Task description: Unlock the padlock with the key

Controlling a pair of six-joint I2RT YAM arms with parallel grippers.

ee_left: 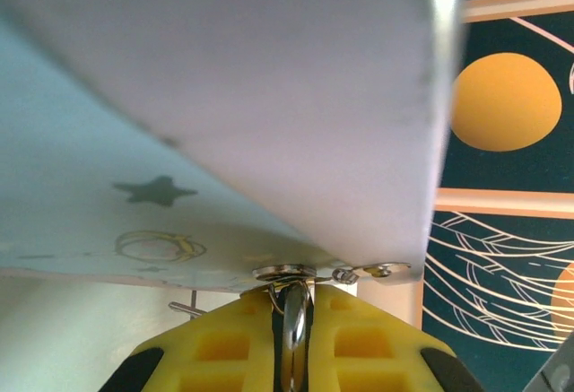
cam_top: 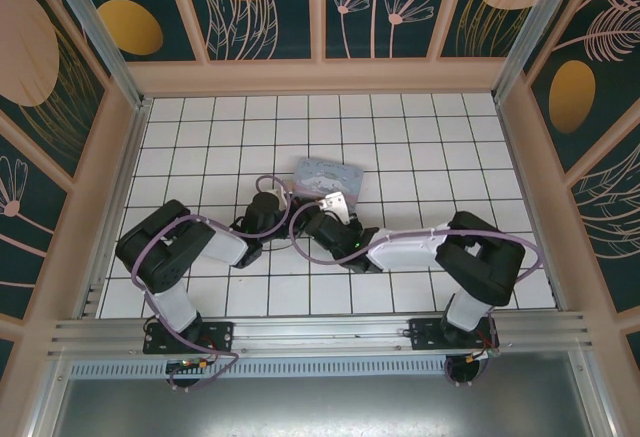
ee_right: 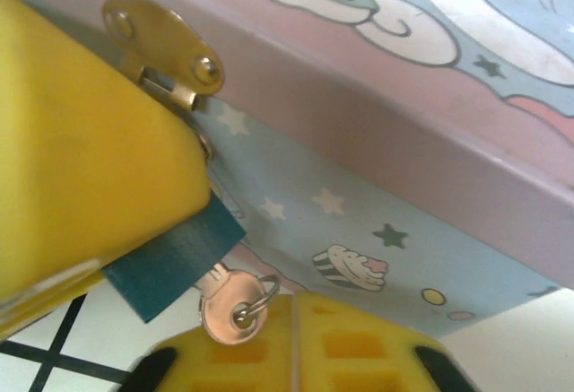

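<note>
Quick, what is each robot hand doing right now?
Left hand: closed, holding the tiny teal-green padlock.
Right hand: closed; whether it grips the small silvery metal key cannot be told.

A white-tiled worktop (cam_top: 430, 147) with dark grid lines carries a pastel blue cartoon tin (cam_top: 325, 175), which lies near its middle. Bare tiles spread behind the tin and out to either side of it, up to the peach-coloured frame.

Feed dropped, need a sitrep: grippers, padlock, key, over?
Left gripper shut on padlock. Right gripper shut, hold on key unclear. Key seated in padlock. Tin crowds both.
</note>
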